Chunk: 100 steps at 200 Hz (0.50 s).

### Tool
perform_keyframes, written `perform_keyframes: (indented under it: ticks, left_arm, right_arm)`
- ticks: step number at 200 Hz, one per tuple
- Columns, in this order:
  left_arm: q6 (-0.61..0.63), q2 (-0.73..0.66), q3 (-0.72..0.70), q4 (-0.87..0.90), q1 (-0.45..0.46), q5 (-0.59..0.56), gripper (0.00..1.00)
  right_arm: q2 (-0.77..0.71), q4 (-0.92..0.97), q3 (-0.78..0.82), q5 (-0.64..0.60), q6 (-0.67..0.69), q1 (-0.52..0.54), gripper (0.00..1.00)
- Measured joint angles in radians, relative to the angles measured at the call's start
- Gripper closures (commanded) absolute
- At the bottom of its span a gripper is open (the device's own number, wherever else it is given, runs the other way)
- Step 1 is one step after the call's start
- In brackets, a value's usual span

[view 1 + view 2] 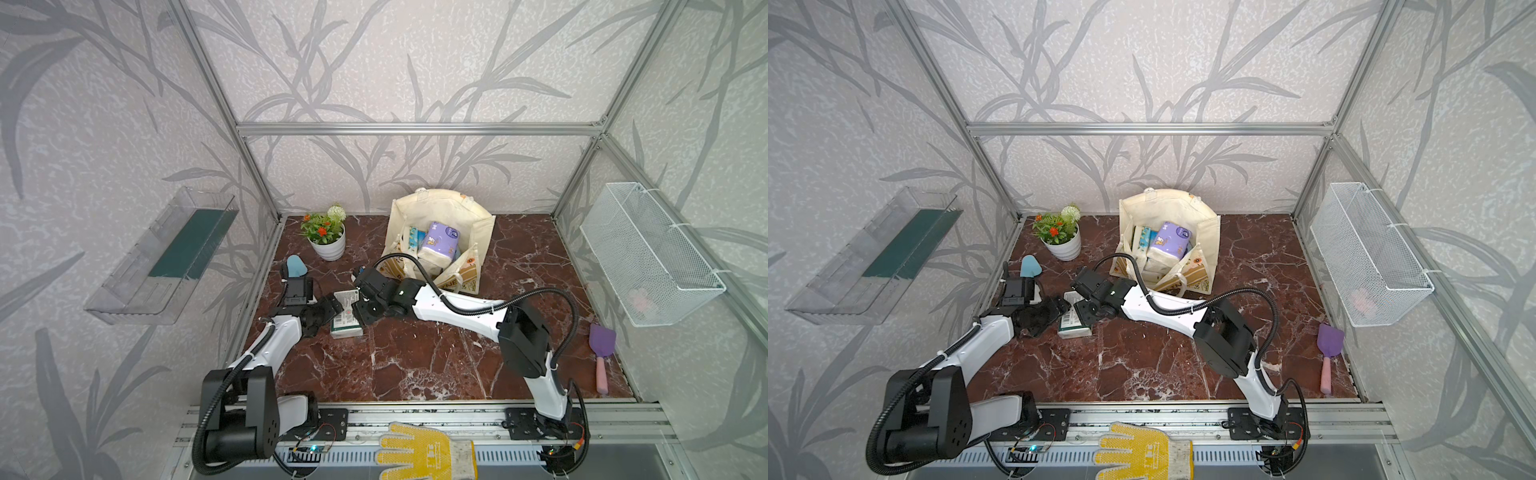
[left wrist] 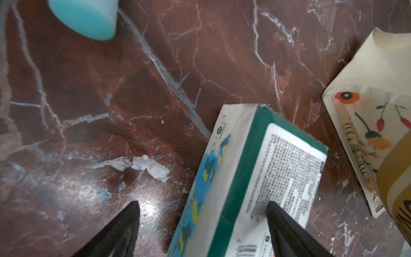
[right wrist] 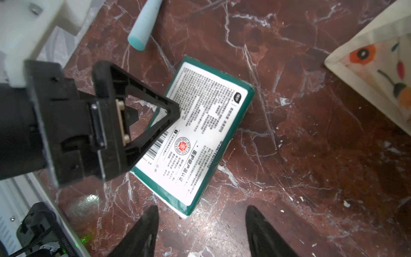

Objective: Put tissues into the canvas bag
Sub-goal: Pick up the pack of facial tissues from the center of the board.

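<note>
Left hand point(image 2: 202, 202) spread over one green pack point(image 2: 289, 166).

Dark green tissue pack point(image 2: 235, 178): circled "M" point(image 2: 219, 129) on white side. White label point(image 3: 211, 115): Chinese heading "医护级产品", barcode point(image 3: 156, 145), red seal point(image 3: 182, 145); small txt illegible.

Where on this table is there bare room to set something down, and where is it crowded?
Free: the wide front stretch of table, from pack to spade; also the back right corner beside the bag. Crowded: the left side, where left claw and right claw meet at the pack, scoop and pot behind.
</note>
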<state>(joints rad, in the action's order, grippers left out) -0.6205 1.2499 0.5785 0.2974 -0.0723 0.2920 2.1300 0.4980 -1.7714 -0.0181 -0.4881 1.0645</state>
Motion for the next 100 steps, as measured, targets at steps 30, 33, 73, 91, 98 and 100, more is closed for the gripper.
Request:
perform_keyframes:
  ticks: [30, 33, 73, 91, 98, 100]
  left_arm:
    - [0.000, 0.019, -0.019, -0.072, -0.001, 0.057, 0.19]
    - [0.000, 0.020, -0.021, -0.076, -0.001, 0.061, 0.20]
    - [-0.006, 0.055, -0.048, -0.176, -0.001, 0.161, 0.31]
    - [-0.015, 0.068, -0.060, -0.220, -0.001, 0.202, 0.38]
    - [-0.019, 0.071, -0.064, -0.235, -0.001, 0.215, 0.42]
    - [-0.021, 0.072, -0.066, -0.240, -0.001, 0.219, 0.42]
  right_arm:
    - [0.050, 0.001, 0.000, 0.046, -0.019, -0.010, 0.38]
    - [0.055, 0.001, 0.000, 0.049, -0.021, -0.011, 0.38]
    - [0.066, -0.062, 0.037, 0.138, -0.054, -0.047, 0.47]
    - [0.066, -0.096, 0.071, 0.179, -0.065, -0.071, 0.52]
    - [0.066, -0.099, 0.076, 0.193, -0.066, -0.076, 0.53]
    - [0.066, -0.101, 0.077, 0.198, -0.068, -0.077, 0.53]
